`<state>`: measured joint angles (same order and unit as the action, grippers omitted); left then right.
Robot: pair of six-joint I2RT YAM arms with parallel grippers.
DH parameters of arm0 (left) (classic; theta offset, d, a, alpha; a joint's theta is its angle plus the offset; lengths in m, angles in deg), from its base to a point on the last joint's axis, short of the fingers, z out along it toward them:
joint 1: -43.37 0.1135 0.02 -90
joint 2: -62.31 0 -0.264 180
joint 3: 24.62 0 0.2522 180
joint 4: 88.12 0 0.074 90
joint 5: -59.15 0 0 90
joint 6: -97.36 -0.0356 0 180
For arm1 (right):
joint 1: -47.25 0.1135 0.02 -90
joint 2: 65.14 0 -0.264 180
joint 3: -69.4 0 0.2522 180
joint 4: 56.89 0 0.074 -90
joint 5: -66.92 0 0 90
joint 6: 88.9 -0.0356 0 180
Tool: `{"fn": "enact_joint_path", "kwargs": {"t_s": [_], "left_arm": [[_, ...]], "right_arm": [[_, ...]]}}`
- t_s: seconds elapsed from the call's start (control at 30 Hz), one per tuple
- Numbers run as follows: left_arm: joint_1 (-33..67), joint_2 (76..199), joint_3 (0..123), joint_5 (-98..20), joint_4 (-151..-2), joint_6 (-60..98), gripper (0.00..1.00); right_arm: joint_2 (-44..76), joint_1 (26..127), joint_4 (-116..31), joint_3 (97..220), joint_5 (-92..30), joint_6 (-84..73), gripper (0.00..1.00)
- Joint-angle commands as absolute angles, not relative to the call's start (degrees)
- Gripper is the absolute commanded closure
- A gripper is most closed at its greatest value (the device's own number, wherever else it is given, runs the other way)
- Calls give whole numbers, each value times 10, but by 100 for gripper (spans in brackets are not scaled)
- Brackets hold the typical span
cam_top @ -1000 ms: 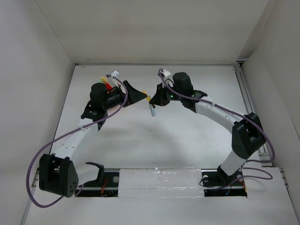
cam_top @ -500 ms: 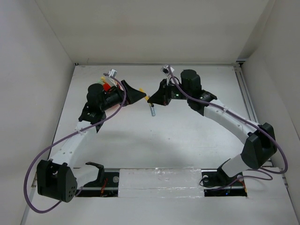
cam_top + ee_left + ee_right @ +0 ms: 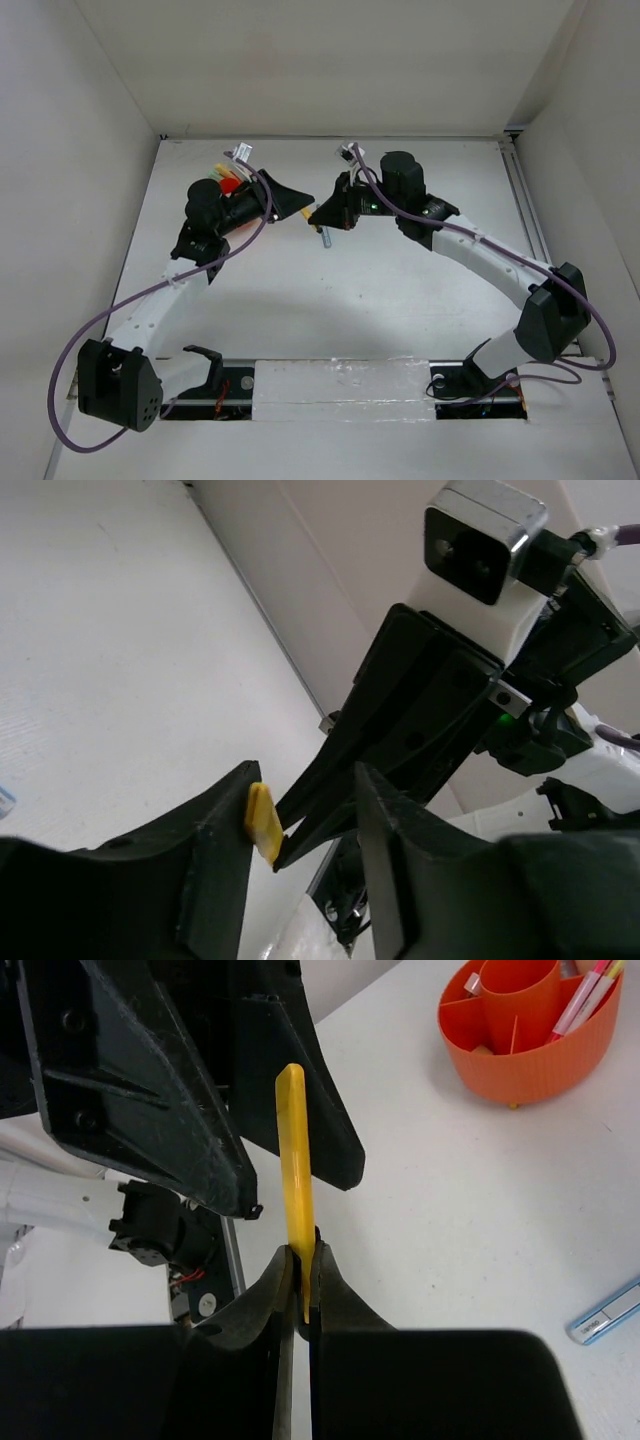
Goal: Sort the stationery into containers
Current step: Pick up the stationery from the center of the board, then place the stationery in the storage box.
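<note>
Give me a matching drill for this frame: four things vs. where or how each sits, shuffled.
Things:
1. yellow marker
2. grey-blue pen
3. pink pens
4. left gripper

States:
A. lying on the table
B. standing in the orange cup
C. clamped in the right gripper
D. jaws apart, either side of the marker

Pairs: 1-C, 2-A, 3-B, 4-D

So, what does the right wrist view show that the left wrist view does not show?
Only right wrist: the orange cup with pink pens standing in it. Only left wrist: the right arm's camera housing and a green light. Both: the yellow pen, clamped in the right gripper, its free end inside the open left gripper.
</note>
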<state>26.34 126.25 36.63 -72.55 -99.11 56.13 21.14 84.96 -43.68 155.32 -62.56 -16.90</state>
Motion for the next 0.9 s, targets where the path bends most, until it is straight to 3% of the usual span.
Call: {"fn": "enact_joint_path", "kwargs": {"t_s": [0.0,0.13,0.23,0.33,0.37,0.4,0.43,0.47,0.5,0.67,0.8,0.87], "left_arm": [[258,1266,356,-761,-1072,582,64],[258,1271,348,-767,-1093,596,77],[258,1271,355,-773,-1093,596,96],[258,1276,370,-760,-1073,577,100],[258,1276,377,-747,-1058,568,100],[258,1276,387,-704,-1037,555,100],[258,1276,400,-673,-986,540,100],[258,1276,433,-639,-959,511,100],[258,1288,453,-605,-935,495,100],[271,1379,615,-346,-732,408,100],[306,1504,823,-158,-562,376,100],[325,1564,862,-113,-542,348,100]], "right_arm": [[211,852,-476,1565,-631,-170,100],[222,847,-476,1572,-625,-170,100],[227,842,-476,1582,-625,-170,100],[227,836,-481,1582,-625,-175,99],[227,831,-481,1582,-625,-175,92],[227,831,-481,1582,-619,-175,56],[227,826,-481,1582,-604,-175,36],[221,819,-481,1575,-594,-175,5],[209,819,-481,1562,-581,-164,0],[182,796,-391,1533,-415,-110,0],[161,791,-366,1503,-371,-83,0],[161,791,-366,1493,-365,-77,0]]}}
